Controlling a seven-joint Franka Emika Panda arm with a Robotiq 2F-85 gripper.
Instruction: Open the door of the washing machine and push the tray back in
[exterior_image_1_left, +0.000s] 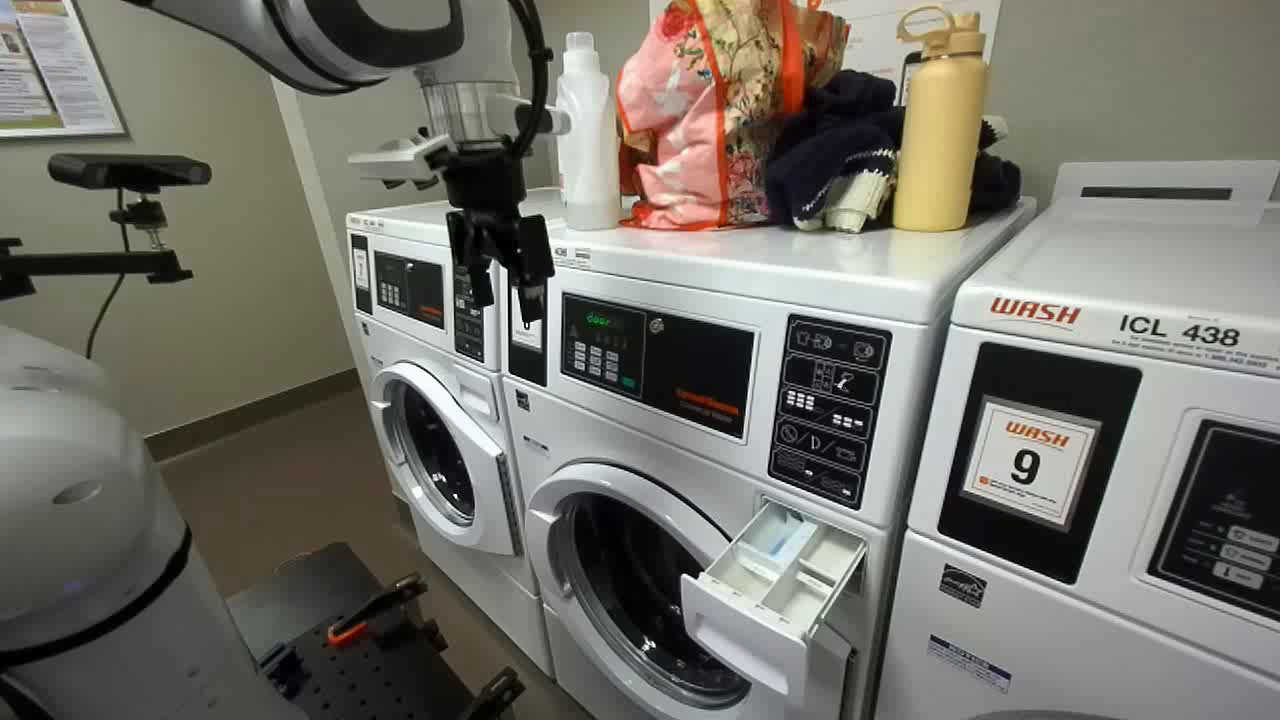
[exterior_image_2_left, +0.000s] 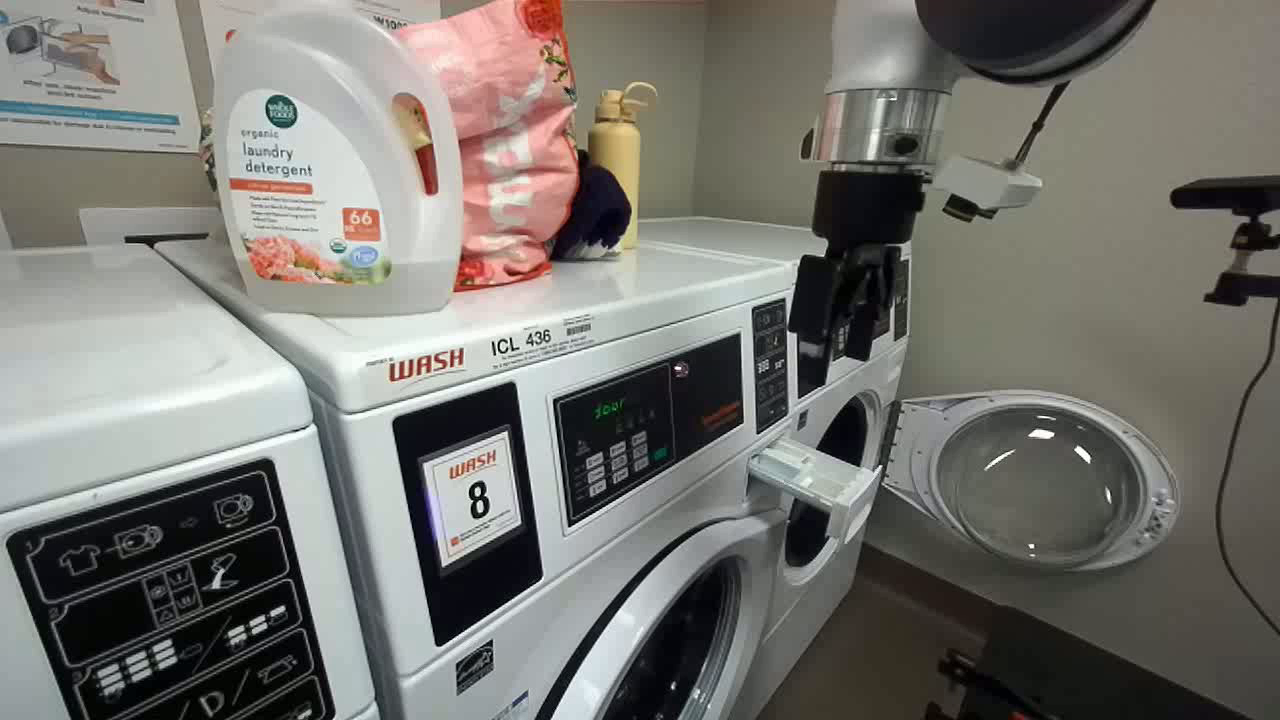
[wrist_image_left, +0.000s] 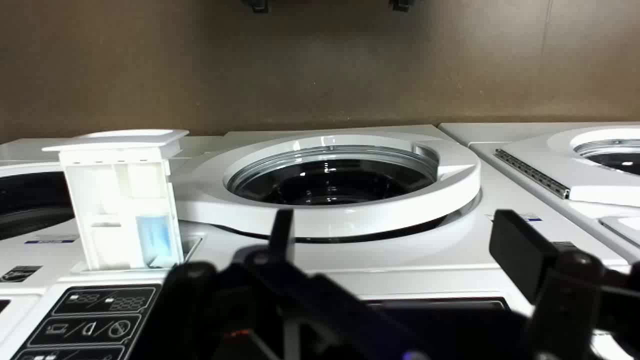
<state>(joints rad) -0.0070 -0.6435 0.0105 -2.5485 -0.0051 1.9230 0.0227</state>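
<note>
The washing machine (exterior_image_1_left: 620, 435) is white with a black panel; its display reads "door". Its round door (exterior_image_1_left: 600, 481) lies near the front; in the wrist view a dark gap runs under the door's rim (wrist_image_left: 345, 221). I cannot tell whether it is latched. The white tray (exterior_image_1_left: 745, 635) is pulled far out beside the door's upper corner; it also shows in an exterior view (exterior_image_2_left: 810, 478) and the wrist view (wrist_image_left: 117, 200). My gripper (exterior_image_1_left: 508, 300) is open and empty, apart from everything, by the control panel above the door; it also shows in the wrist view (wrist_image_left: 394, 217).
A neighbouring washer has its door (exterior_image_2_left: 1040, 485) swung wide. The washer with the "9" sticker (exterior_image_1_left: 1030, 465) stands on the other side. On top are a detergent bottle (exterior_image_2_left: 340, 180), a pink bag (exterior_image_1_left: 680, 130), dark cloth (exterior_image_1_left: 840, 140) and a yellow bottle (exterior_image_1_left: 940, 140).
</note>
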